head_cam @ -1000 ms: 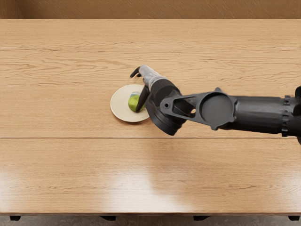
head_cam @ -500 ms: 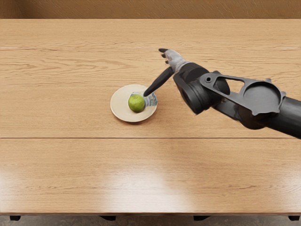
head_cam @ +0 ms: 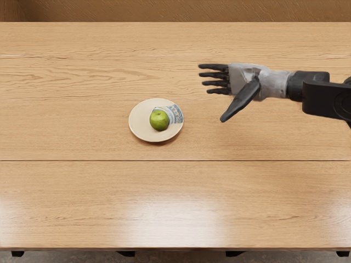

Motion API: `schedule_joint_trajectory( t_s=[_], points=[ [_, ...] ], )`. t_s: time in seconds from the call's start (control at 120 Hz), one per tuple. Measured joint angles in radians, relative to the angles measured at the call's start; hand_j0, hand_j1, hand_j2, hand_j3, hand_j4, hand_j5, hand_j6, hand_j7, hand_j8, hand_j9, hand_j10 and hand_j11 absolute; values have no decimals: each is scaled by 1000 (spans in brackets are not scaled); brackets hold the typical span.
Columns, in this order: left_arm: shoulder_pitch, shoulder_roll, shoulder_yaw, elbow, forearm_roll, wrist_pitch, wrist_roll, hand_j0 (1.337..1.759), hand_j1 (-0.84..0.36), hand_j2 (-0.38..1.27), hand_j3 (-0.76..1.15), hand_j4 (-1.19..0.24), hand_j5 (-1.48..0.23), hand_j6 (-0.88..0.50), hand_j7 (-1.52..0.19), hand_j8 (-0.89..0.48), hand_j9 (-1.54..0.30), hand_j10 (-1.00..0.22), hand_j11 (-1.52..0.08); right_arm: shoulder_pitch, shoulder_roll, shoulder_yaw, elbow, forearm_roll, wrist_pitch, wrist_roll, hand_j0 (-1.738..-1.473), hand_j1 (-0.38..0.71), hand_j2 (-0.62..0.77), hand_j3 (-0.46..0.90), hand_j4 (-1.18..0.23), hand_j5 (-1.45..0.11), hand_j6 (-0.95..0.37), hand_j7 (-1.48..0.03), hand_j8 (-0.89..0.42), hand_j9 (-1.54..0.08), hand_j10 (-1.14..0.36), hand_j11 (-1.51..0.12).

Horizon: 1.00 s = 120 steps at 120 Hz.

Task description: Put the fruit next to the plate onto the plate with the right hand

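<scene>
We see the green fruit (head_cam: pixel 159 119) sitting on the plate (head_cam: pixel 138 125), right of its middle, so the placing looks done to us. The fruit lies to the left of the right hand (head_cam: pixel 241 81) and somewhat nearer the table's (head_cam: pixel 82 192) front edge, well apart from it. It is round, with no long axis to line up on. The hand is empty, fingers (head_cam: pixel 213 75) spread and pointing left, thumb angled down toward the table. It is the only hand we can see; the left one does not show. Half a second ago the hand was just beside the plate with a finger reaching down to the fruit; now it is drawn back to the right and turned flat, while fruit and plate sit unmoved.
</scene>
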Motion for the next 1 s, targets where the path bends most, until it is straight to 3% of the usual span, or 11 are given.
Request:
schedule_joint_trajectory(
  t_s=[0.208, 0.425, 0.708, 1.0],
  points=[
    [0, 0, 0, 0, 0, 0, 0, 1658, 336, 2, 0, -11, -14, -11, -14, -11, -14, -11, -14, -132, -15, 185, -122, 153, 98, 0, -1658, -349, 1, 0, 0, -1, 0, -1, 0, -1, 0, -1],
    [0, 0, 0, 0, 0, 0, 0, 1658, 336, 2, 0, -11, -14, -11, -14, -11, -14, -11, -14, -205, -60, 238, -247, 309, 111, 0, -1658, -349, 1, 0, 0, 0, 2, 0, 1, 0, 1, 0],
    [0, 0, 0, 0, 0, 0, 0, 1658, 336, 2, 0, -11, -14, -11, -14, -11, -14, -11, -14, -271, -120, 240, -274, 430, 113, 0, -1658, -349, 1, 0, 0, 0, 3, 0, 2, 0, 2, 0],
    [-6, 0, -1, 0, 0, 0, 0, 1658, 336, 2, 0, -11, -14, -11, -14, -11, -14, -11, -14, -298, -124, 229, -284, 453, 113, 0, -1658, -349, 1, 0, 0, 0, 3, 0, 3, 0, 2, 0]
  ],
)
